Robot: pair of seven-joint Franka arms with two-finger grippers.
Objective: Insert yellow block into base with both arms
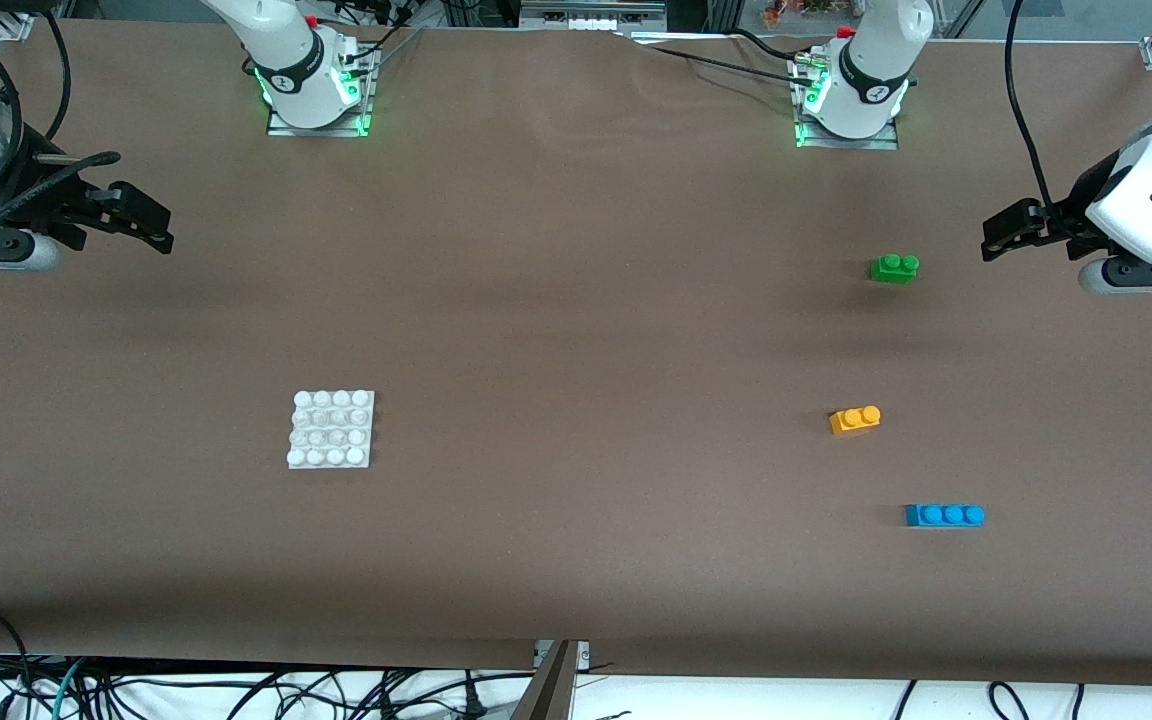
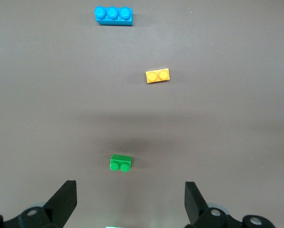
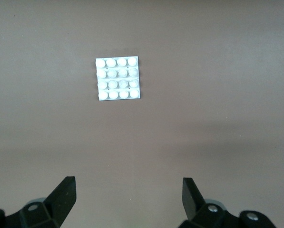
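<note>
Plainly, nothing has been picked up yet, and the layout explains how we would split the work. Starting at the right arm's end of the table, our right gripper (image 1: 151, 228) hangs in the air with its jaws spread wide and empty; its wrist view looks down on the base (image 3: 117, 78), which lies flat and alone on the brown table (image 1: 576, 300), so this arm seems placed to steady that plate. Moving toward the left arm's end, the yellow block (image 1: 854, 419) sits studs up, well apart from the base, between the green brick (image 1: 894, 268) farther from the front camera and the blue brick (image 1: 944, 515) nearer to it. Our left gripper (image 1: 998, 232) waits high over the table near the green brick, jaws likewise wide and holding nothing, so it is the likely one to fetch the block.
</note>
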